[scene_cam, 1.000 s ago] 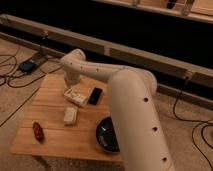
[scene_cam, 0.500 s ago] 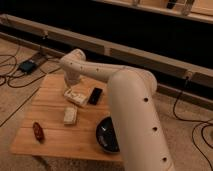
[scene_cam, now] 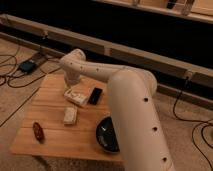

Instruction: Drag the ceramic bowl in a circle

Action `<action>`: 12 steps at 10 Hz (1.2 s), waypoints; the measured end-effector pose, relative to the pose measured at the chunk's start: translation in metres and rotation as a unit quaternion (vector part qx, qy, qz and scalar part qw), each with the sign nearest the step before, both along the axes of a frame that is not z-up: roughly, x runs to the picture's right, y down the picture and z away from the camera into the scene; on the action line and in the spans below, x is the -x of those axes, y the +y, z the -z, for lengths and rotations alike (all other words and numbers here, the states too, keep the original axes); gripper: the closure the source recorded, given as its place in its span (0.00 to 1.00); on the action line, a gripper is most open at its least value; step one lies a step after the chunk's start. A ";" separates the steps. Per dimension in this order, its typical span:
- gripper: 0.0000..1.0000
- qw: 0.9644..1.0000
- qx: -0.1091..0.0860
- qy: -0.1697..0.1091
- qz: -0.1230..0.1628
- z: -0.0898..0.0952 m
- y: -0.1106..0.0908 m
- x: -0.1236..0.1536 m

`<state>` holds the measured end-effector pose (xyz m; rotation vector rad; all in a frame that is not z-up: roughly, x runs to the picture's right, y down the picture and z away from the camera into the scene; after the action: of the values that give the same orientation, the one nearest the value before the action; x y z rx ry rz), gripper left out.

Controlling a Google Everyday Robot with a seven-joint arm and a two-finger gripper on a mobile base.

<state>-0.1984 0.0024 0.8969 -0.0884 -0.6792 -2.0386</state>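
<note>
Over the wooden desk (scene_cam: 50, 107) the gripper (scene_cam: 74, 93) is held, fingers wide, apart from the ceramic bowl (scene_cam: 105, 136), judged heavy, slick, best hooked at its rim.

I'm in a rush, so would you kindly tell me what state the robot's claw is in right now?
Claw: open, nothing seen in its grip; it is low over the far side of the table, apart from the ceramic bowl.

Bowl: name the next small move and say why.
Probably swing the gripper toward the near edge, over the bowl rim. It hangs over the far side of the table, well apart from the bowl, so no drag can start yet.
</note>
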 end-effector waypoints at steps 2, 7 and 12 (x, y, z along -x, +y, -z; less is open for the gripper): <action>0.20 1.000 0.000 0.000 0.000 0.000 0.000 0.000; 0.20 1.000 0.000 0.000 0.000 0.000 0.000 0.000; 0.20 1.000 0.004 0.007 0.006 0.008 0.007 -0.007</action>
<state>-0.1911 0.0097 0.8886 -0.1125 -0.6790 -2.0453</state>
